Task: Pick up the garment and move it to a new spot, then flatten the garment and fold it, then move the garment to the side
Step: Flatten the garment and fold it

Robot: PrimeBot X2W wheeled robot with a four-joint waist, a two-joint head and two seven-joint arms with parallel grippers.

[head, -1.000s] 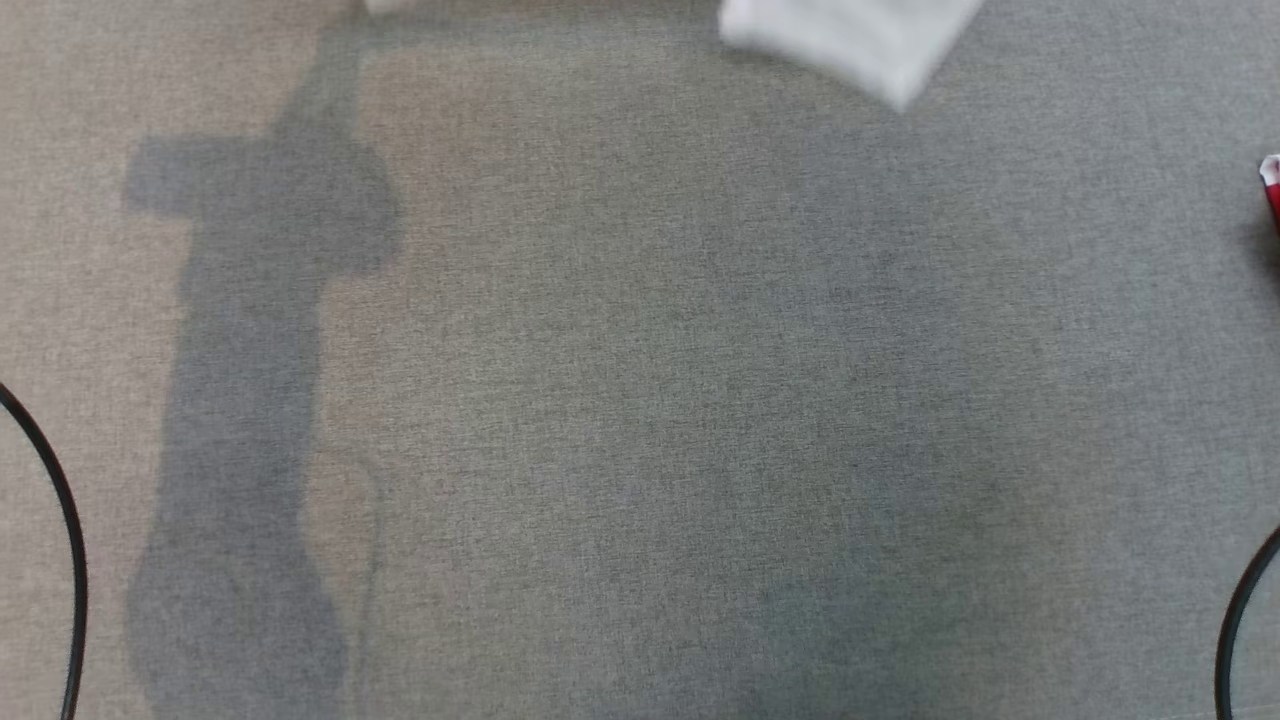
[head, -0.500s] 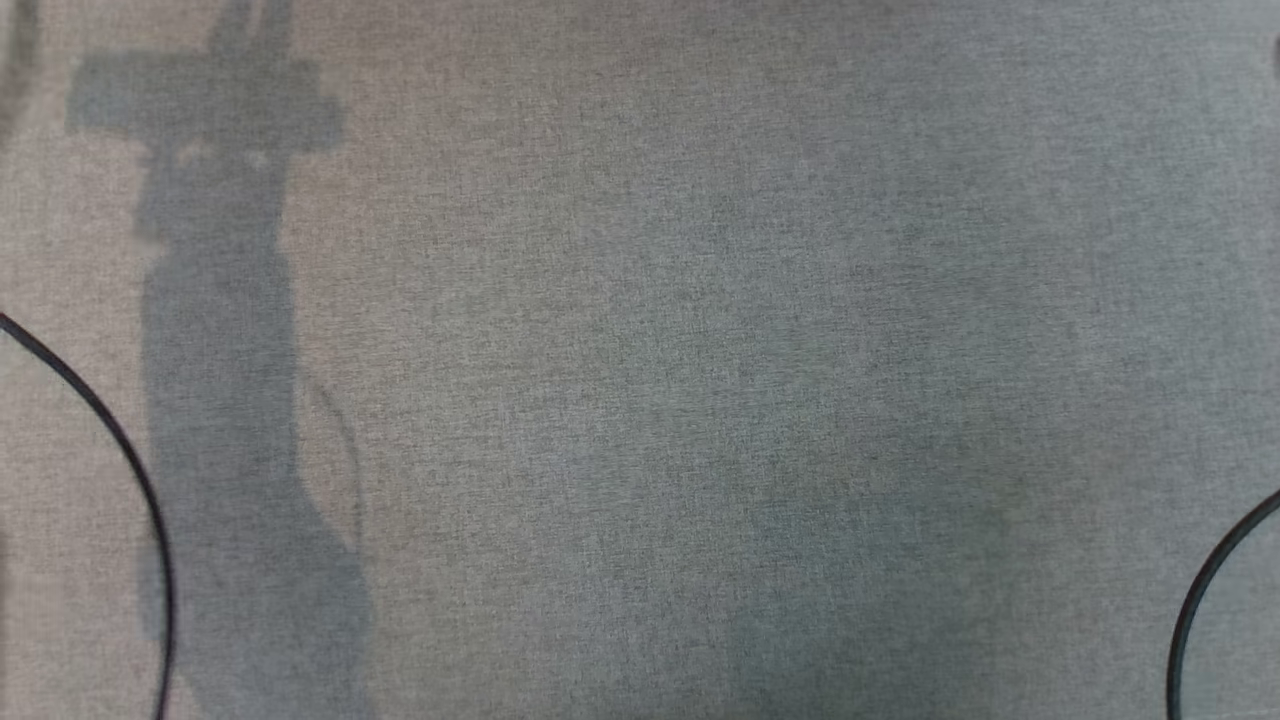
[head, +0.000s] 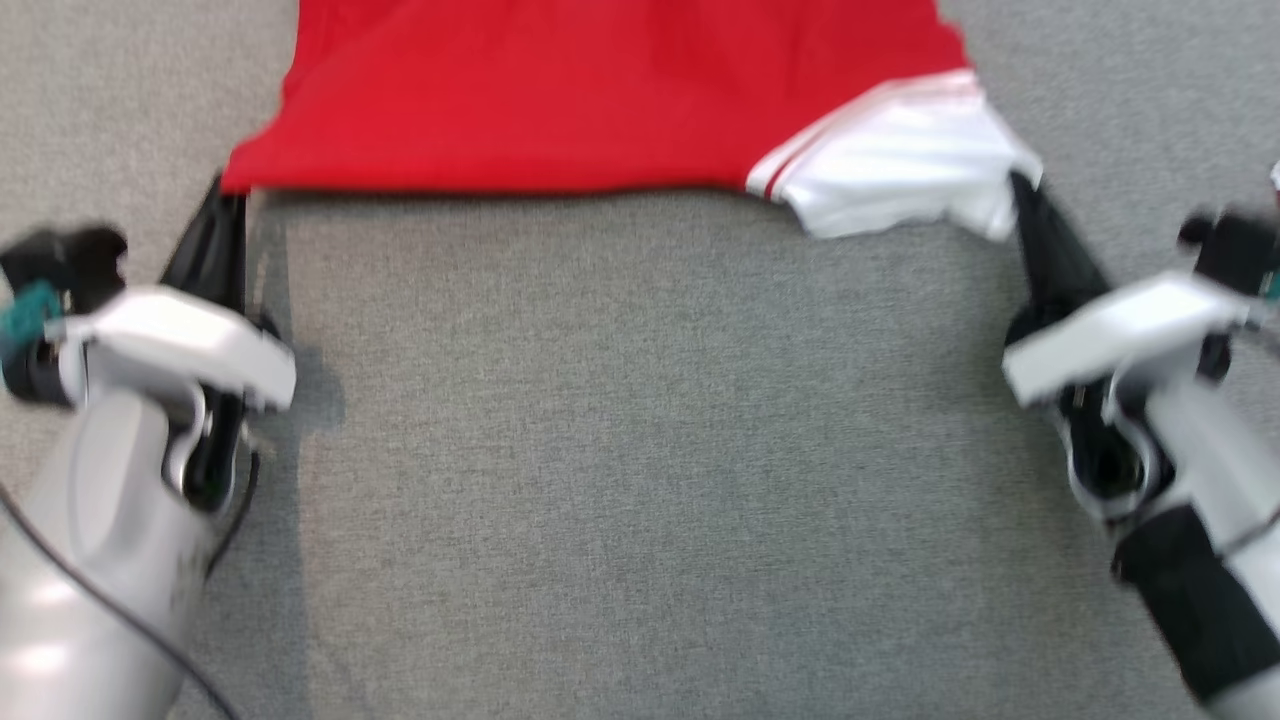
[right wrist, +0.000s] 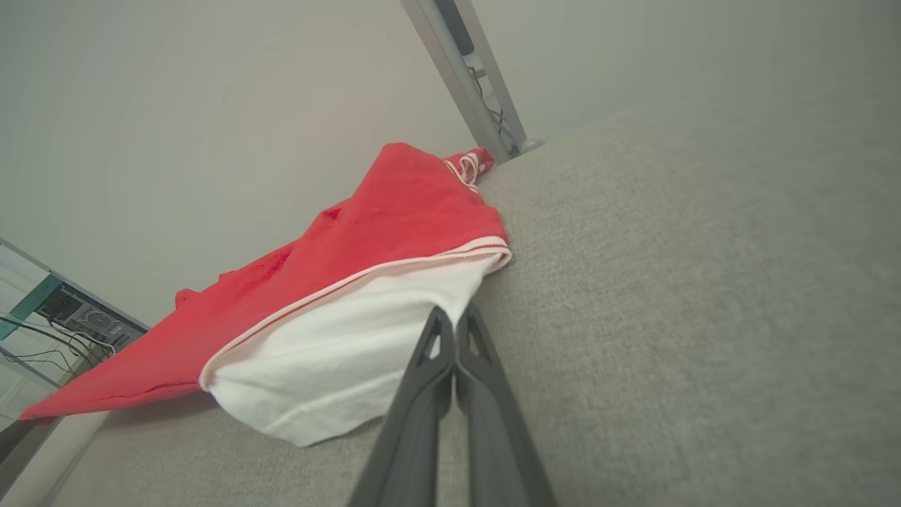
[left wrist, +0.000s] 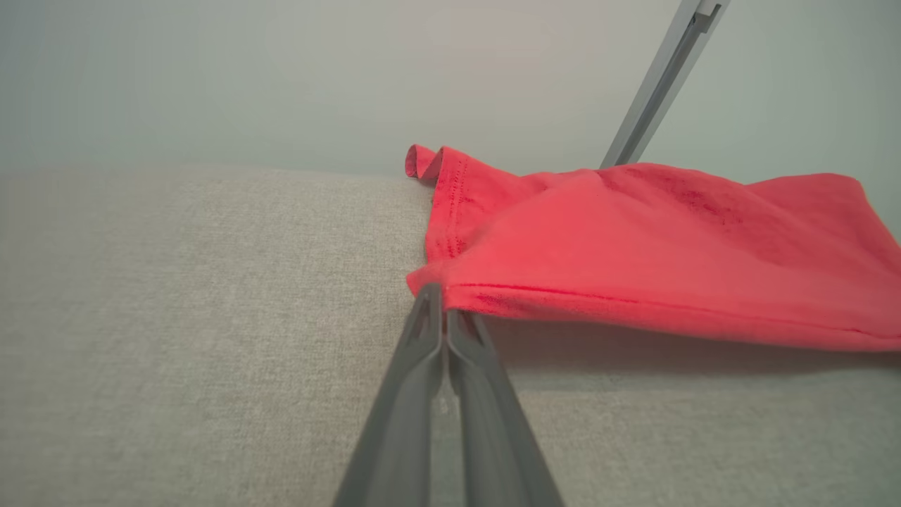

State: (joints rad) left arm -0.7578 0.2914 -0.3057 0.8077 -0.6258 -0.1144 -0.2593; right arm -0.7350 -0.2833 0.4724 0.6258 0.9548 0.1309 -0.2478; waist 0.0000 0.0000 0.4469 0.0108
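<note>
One garment [head: 560, 100], red with one white sleeve [head: 900, 180], spans the far side of the grey surface [head: 640, 450]. Two grippers on it (one per corner): left gripper [head: 228, 200] clamped on the red hem [left wrist: 633, 310], right gripper [head: 1022, 190] pinching the sleeve.

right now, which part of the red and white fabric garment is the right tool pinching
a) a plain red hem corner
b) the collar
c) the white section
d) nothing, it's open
c: in the right wrist view the right tool is shut on the edge of the white section of the red and white fabric garment; the left tool is the one clamping a red hem corner.
</note>
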